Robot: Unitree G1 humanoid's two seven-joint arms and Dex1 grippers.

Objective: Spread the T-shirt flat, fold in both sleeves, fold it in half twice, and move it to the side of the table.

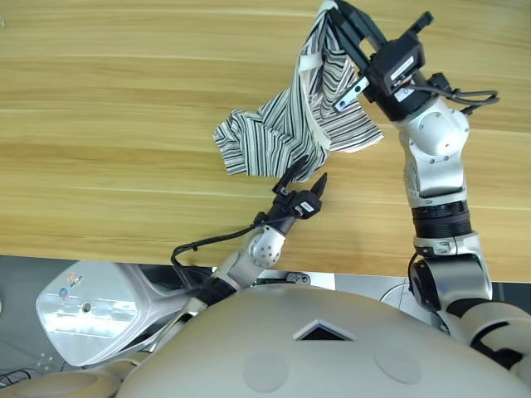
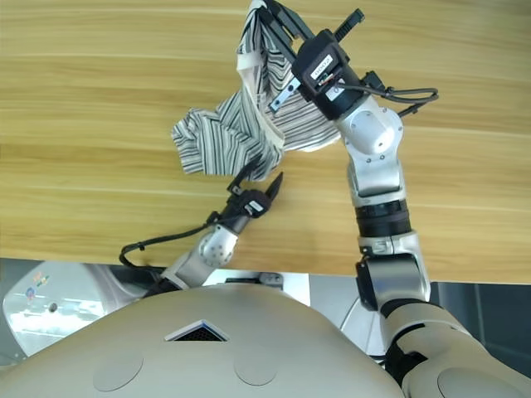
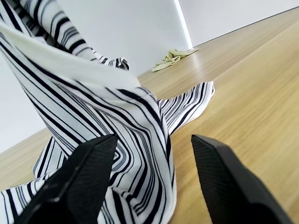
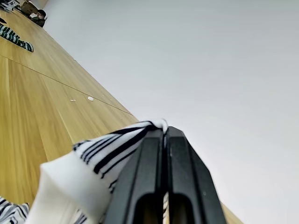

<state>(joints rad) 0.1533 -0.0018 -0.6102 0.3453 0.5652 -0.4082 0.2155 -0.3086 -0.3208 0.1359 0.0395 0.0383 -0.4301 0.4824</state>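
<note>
A black-and-white striped T-shirt (image 1: 286,124) hangs crumpled from my right gripper (image 1: 336,10), which is raised above the far side of the wooden table (image 1: 99,124) and shut on a pinch of the cloth (image 4: 135,135). The shirt's lower part rests bunched on the table. My left gripper (image 1: 305,180) sits low at the shirt's near edge, open, its two black fingers (image 3: 88,172) straddling the hanging striped fabric (image 3: 121,140) without closing on it.
A small pale crumpled item (image 3: 173,58) lies on the table beyond the shirt. A dark striped cloth (image 4: 16,39) lies far off on the wood. Bare tabletop stretches to the left of the shirt and toward the near edge (image 1: 124,253).
</note>
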